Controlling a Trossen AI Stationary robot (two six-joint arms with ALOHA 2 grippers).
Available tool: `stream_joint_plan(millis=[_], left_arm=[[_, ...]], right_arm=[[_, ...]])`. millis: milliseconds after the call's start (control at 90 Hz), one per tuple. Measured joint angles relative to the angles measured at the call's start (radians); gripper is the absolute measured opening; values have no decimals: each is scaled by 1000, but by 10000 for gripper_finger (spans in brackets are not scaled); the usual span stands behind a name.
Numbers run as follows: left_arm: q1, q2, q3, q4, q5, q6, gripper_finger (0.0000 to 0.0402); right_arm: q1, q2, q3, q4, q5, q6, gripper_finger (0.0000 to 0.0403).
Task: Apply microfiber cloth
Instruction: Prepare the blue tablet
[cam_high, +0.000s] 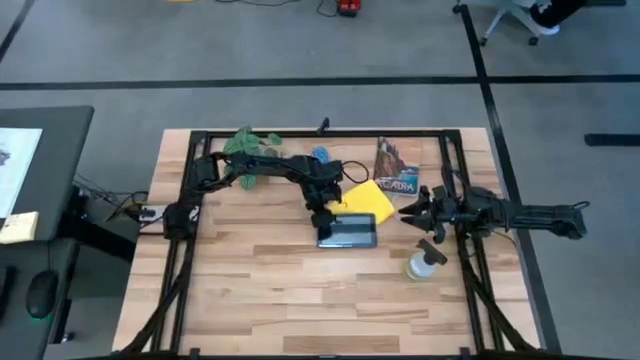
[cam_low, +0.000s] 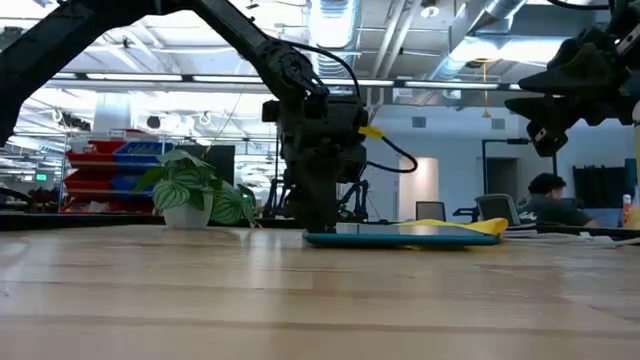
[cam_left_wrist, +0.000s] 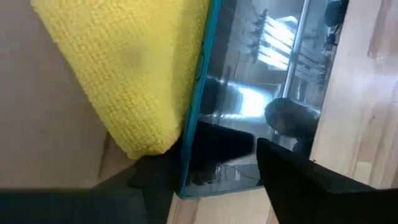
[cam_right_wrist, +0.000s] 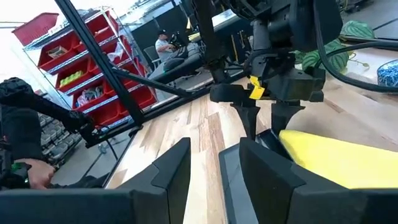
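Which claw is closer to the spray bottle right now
The right claw. It hovers above the table just beyond the spray bottle, fingers open. The left claw is farther off, down at the tablet's edge by the microfiber cloth.

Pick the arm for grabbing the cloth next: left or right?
Left, probably. The left gripper is already down at the tablet's edge, right beside the cloth, which partly overlaps the tablet. The right gripper is raised, open and off to the side near the spray bottle.

The microfiber cloth (cam_left_wrist: 127, 68) looks nubbly and matt, the tablet (cam_left_wrist: 261, 93) glossy and mirror-like, the table (cam_high: 260, 290) pale planked wood.
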Motion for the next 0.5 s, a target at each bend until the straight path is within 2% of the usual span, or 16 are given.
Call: stream_joint_plan(millis=[300, 500], left_arm=[[-1, 2, -3, 28, -5, 25, 103], [-6, 4, -4, 51, -9, 37, 20]], right_arm=[[0, 0, 0, 0, 0, 0, 127], [0, 0, 0, 0, 0, 0, 127]])
